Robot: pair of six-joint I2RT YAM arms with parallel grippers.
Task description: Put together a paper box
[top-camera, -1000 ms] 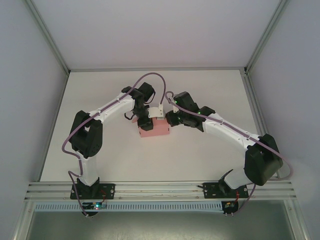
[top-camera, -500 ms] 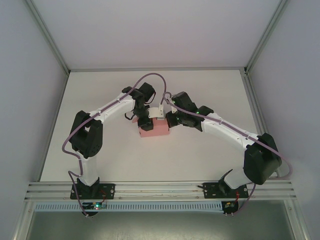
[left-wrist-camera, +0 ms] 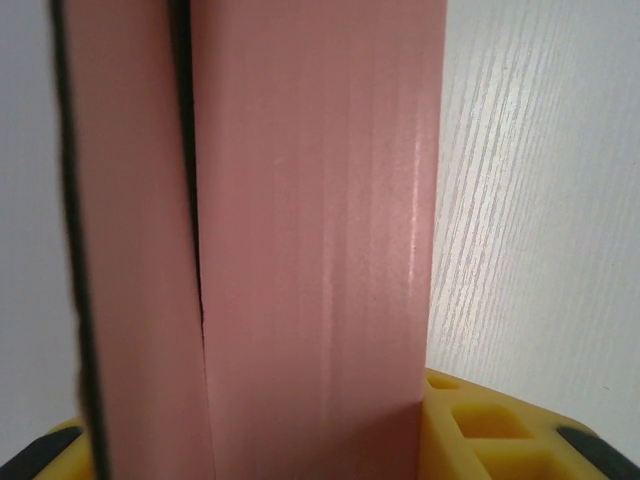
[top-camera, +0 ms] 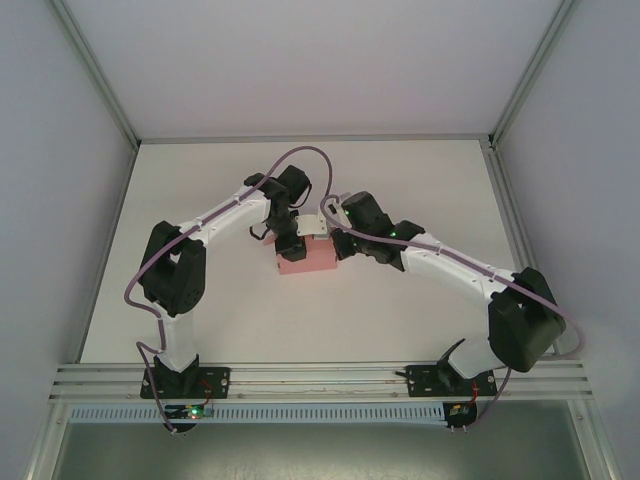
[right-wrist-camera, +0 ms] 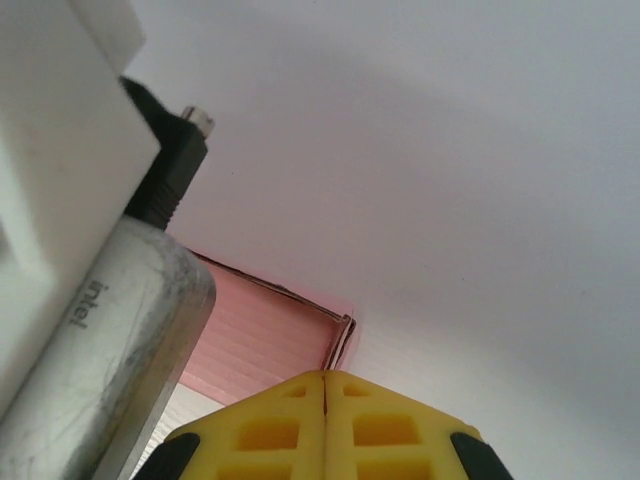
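The paper box [top-camera: 312, 260] is a small pink rectangular box resting on the white table [top-camera: 420, 190] near its middle. My left gripper [top-camera: 289, 243] comes down on the box's left end and is shut on it. In the left wrist view the pink box [left-wrist-camera: 310, 250] runs up between the yellow fingers [left-wrist-camera: 485, 432], with a dark seam down its left part. My right gripper [top-camera: 338, 244] sits at the box's right end. Its yellow fingertips [right-wrist-camera: 325, 385] are pressed together with nothing between them, just in front of the box's corner [right-wrist-camera: 262, 340].
The left arm's wrist camera, a grey cylinder on a white mount [right-wrist-camera: 110, 320], stands close to the left of the right gripper. Grey enclosure walls and metal posts [top-camera: 100, 90] border the table. A metal rail [top-camera: 320, 378] runs along the near edge.
The right gripper has closed fully and its wrist has shifted slightly left toward the box's end. The left gripper and the box have stayed put.
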